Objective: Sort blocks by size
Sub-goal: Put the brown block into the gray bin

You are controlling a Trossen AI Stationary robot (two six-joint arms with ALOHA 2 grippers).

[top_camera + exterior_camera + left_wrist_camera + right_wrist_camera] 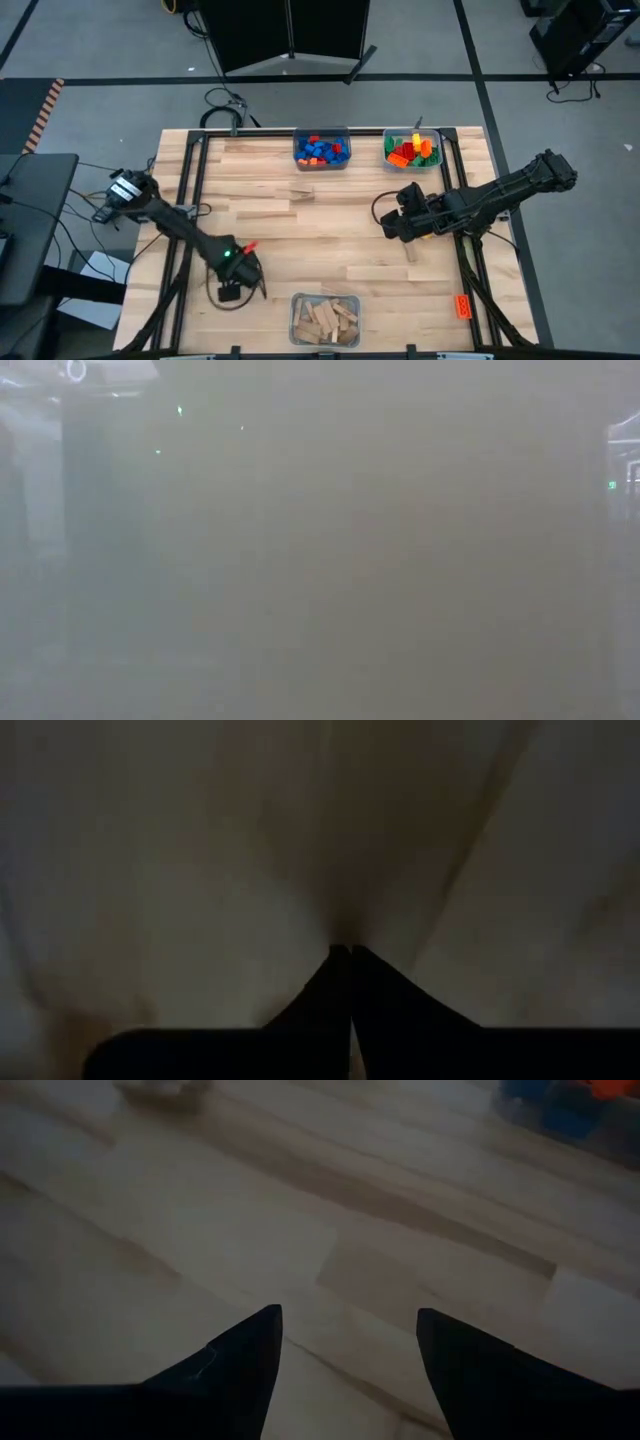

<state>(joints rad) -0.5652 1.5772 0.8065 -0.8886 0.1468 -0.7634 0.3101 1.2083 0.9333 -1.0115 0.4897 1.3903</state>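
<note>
High view: no readable writing anywhere. Three clear bins on the wooden desk [330, 215]. Far-edge bin [321, 151] holding mostly blue bricks [318, 153] with a few red. Just beside it toward the right arm, second bin [413, 151] filled with larger red, orange, green and yellow bricks [411, 153]. Near-edge bin [325, 320] packed with tan wooden blocks [327, 318]. One orange brick [462, 305] lying on the wood just inside the right-side frame, well apart from the near-edge bin. One tan wooden block [408, 248] lying loose on the desk just beside the right gripper [385, 226], toward the near edge. Left gripper [258, 288] low over the desk, beside the near-edge bin on the left arm's side. Small red item [249, 245] at the left arm's wrist, identity unclear. Cables and black stands on the floor beyond the far edge.

Low view: fogged over, nothing of the desk discernible.

Left wrist view: jaws closed tip to tip, gripping nothing visible, over pale blurred wood.

Right wrist view: jaws standing wide apart, empty, above bare planks of the desk; blurred blue and orange shapes of the far-edge bins [565, 1105] beyond, and a pale blurred shape [160, 1088] at the frame's edge.
</note>
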